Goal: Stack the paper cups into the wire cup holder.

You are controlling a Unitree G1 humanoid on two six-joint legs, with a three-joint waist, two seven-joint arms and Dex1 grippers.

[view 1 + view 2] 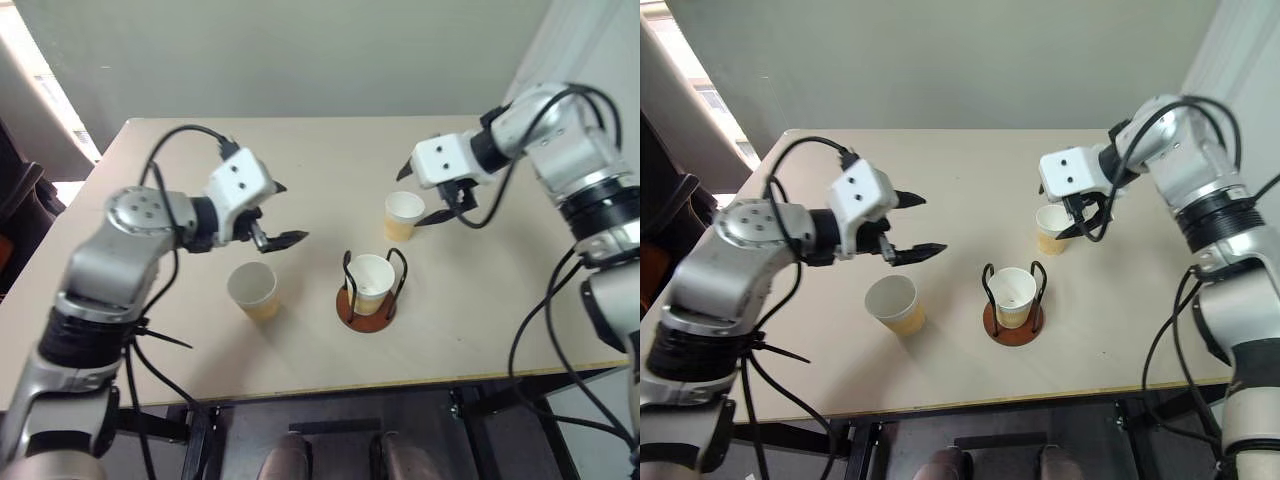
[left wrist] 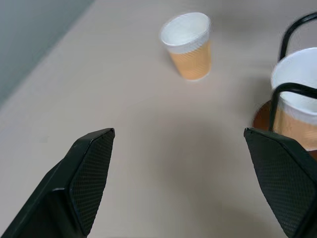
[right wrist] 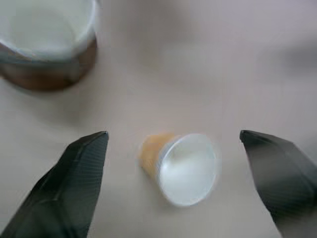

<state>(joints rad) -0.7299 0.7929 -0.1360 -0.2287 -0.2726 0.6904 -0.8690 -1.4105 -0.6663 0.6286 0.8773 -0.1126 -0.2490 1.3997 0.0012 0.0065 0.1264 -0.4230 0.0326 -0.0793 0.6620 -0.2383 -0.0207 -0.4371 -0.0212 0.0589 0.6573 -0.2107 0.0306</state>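
Three paper cups stand upright on the tan table. One cup (image 1: 372,280) sits inside the wire cup holder (image 1: 366,312), a brown disc with black wire loops, near the table's middle. A second cup (image 1: 253,288) stands to the left of the holder. My left gripper (image 1: 288,212) hovers open above and behind that cup, holding nothing. The third cup (image 1: 404,215) stands behind and right of the holder. My right gripper (image 1: 420,195) hangs over it, pointing down. In the right wrist view this cup (image 3: 184,167) lies between the wide-apart fingers (image 3: 74,178), untouched.
The left wrist view looks across bare tabletop to the far cup (image 2: 188,43) and the holder's wire loop (image 2: 290,89). The table's front edge (image 1: 400,378) runs just in front of the holder. A grey wall rises behind the table.
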